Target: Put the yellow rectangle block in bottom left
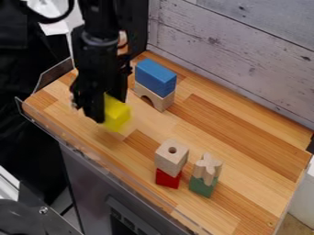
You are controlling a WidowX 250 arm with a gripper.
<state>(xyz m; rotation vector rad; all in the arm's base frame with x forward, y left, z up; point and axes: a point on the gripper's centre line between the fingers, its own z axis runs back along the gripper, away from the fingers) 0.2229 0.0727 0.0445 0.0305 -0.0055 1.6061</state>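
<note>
Camera view shows the jaws clasping the yellow block (118, 114), its upper-left part hidden behind them.

The desk (236, 147) is smooth wood with a soft sheen; the wall (233, 50) at one o'clock looks like rough, knotty planks. Clear, glossy plastic forms the guard (54, 75) at ten o'clock. The arch (167, 102) and cube (165, 160) are bare matt wood. The yellow block (118, 114) and blue block (156, 77) look smooth.
</note>
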